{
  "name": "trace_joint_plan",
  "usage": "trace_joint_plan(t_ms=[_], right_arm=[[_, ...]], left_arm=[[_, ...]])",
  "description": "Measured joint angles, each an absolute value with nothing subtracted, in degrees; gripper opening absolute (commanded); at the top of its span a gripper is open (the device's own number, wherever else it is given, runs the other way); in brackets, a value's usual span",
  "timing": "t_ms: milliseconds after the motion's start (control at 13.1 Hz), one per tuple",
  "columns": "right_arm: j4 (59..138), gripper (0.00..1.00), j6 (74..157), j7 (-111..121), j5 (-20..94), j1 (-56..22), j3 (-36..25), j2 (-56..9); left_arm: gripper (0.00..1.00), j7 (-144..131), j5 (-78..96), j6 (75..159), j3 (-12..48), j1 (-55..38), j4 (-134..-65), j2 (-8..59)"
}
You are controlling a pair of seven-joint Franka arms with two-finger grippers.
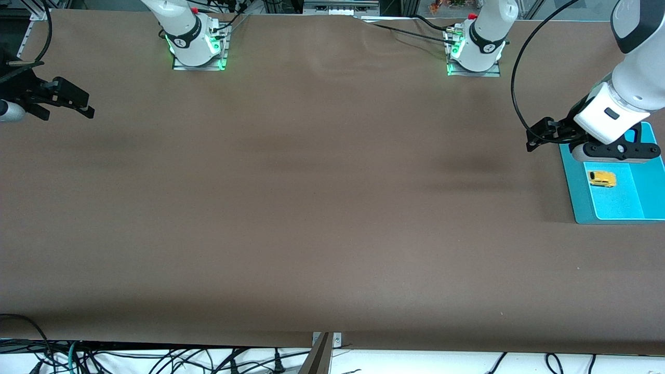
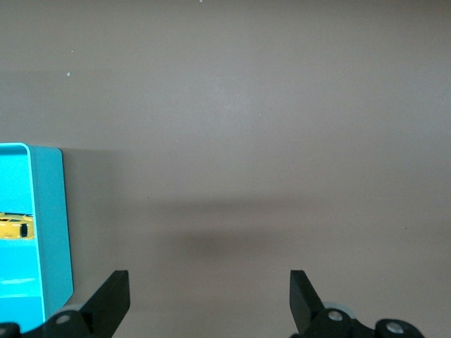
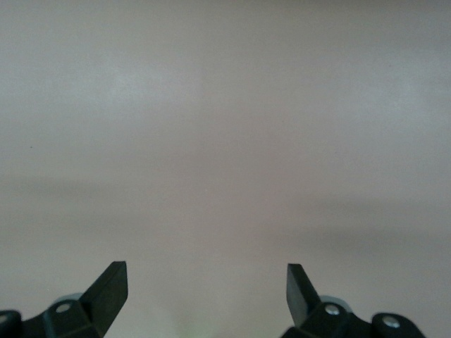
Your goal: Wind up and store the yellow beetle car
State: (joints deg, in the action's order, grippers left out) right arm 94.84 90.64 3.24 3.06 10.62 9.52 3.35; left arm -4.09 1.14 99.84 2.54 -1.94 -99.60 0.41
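Front view: car [image 1: 602, 178] lies in blue tray [image 1: 574, 192]. Left gripper [image 1: 540, 136] spread empty over table just beside the tray; right gripper [image 1: 62, 101] spread empty, waiting. Car likely light, rigid, slick; pinch its sides.

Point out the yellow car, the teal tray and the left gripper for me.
yellow beetle car [image 1: 602, 178], front view, on its roof.
teal tray [image 1: 575, 196], front view, on its rim.
left gripper [image 1: 537, 136], front view, between its open fingertips.
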Motion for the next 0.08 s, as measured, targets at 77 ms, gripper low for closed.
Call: trace_joint_plan(t_ms=[77], right_arm=[[94.84,1.00,90.62,3.24,3.06,10.62,9.51,3.35]], left_arm=[[1.00,-4.09,1.14,99.84,2.58,-2.11,-99.58,0.40]])
